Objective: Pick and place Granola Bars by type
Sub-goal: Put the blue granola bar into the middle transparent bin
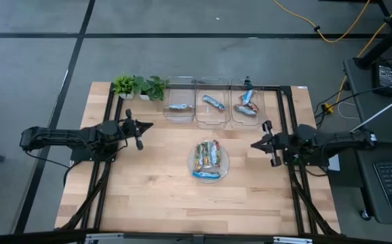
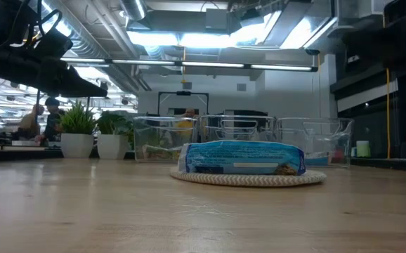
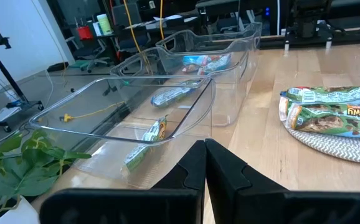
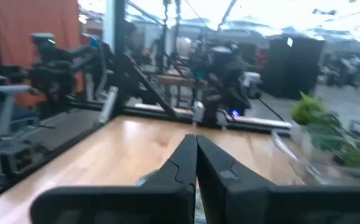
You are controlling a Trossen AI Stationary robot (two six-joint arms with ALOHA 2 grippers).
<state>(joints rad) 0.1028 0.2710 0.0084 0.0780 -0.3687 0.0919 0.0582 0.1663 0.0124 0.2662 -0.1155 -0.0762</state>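
**Sorting granola bars: both arms clear of the plate, claws together**

Starting at the table's left edge, you have the left gripper (image 1: 146, 125) hovering over bare wood, its two fingers (image 3: 192, 163) pressed together with nothing between them. It points toward the middle of the table, and the left wrist view looks past it at the bins. Just beyond it, at the far edge, stand two small potted plants (image 1: 139, 87).

Moving right along that far edge, you see three clear plastic bins (image 1: 213, 102) side by side. The left bin (image 1: 180, 98) holds one granola bar (image 1: 180, 107) in a pale wrapper. The middle bin (image 1: 213, 100) holds one blue-and-white bar (image 1: 213, 103). The right bin (image 1: 247, 99) holds a few bars (image 1: 247, 105), blue with some red.

Near the table's middle, in front of the bins, the round plate (image 1: 224, 163) carries the remaining Granola Bars (image 1: 207, 158): several green-wrapped ones lying side by side and a blue one (image 2: 244, 157) across the near rim.

On the right, your right gripper (image 1: 253, 144) waits beside the plate, apart from it, fingers (image 4: 186, 158) closed on nothing
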